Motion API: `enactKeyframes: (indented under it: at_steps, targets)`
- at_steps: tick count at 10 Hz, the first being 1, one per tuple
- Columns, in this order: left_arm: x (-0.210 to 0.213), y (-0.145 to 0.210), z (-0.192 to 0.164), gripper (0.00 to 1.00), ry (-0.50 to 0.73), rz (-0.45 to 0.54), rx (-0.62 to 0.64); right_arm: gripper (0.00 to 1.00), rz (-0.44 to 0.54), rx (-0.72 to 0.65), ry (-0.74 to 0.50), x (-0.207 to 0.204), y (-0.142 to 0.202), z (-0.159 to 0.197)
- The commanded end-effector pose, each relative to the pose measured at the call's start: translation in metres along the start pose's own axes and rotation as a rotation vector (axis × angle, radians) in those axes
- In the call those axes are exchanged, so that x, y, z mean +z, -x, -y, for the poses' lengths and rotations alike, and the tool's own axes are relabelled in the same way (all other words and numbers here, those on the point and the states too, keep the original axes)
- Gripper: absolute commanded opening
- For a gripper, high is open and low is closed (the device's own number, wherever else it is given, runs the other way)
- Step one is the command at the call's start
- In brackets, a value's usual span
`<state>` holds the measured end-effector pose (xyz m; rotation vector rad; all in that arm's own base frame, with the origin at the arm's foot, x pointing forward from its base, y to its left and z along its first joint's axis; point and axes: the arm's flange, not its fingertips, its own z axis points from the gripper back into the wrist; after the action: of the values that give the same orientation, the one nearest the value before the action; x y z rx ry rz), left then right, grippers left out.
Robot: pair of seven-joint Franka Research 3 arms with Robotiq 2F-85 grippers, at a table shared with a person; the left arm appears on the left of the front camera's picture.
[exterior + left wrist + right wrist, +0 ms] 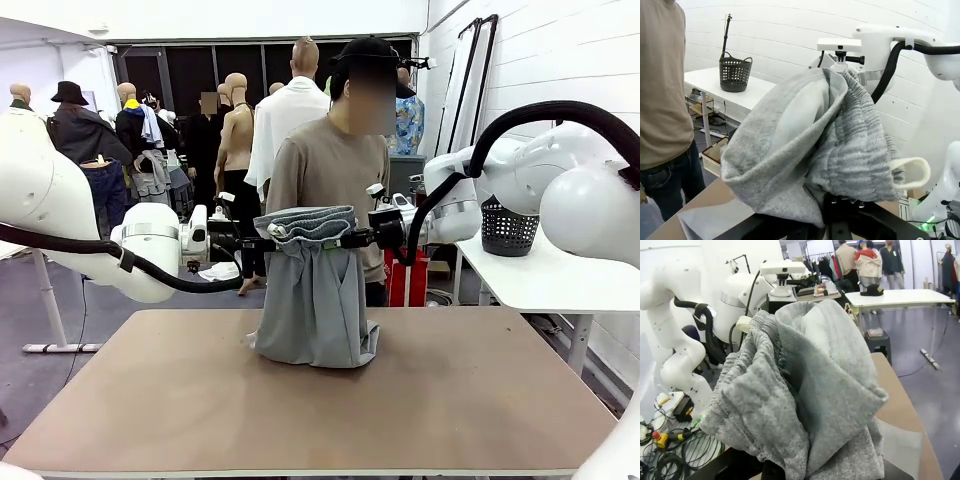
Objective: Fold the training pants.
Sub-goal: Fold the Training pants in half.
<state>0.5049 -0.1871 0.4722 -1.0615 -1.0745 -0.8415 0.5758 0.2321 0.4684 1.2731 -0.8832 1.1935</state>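
Both my left gripper (pixel 262 243) and right gripper (pixel 350 239) clamp the training pants (pixel 314 300) waistband; I judge lowering evenly keeps legs flat on the table (pixel 480 400).

The light grey jersey training pants (pixel 315 290) hang as a curtain between the left end effector (pixel 262 243) and the right end effector (pixel 352 239), both clamped on the waistband, so nothing passes straight between them. Below, the legs pool on the brown wooden surface (pixel 480 400). Outward and nearer of each end effector the surface lies bare. Just beyond them stands a person in a tan top (pixel 325 165).
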Motion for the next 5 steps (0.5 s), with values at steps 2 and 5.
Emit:
enactKeyframes:
  at_steps: [2,5]
  targets:
    - [0.001,0.008,0.002,0.0,-0.018,-0.036,0.065,0.0,0.06,-0.083,0.027,0.001,0.012,0.002]
    - [0.008,0.04,0.009,0.0,-0.033,-0.071,0.206,0.0,0.117,-0.199,0.042,-0.005,0.048,-0.006]
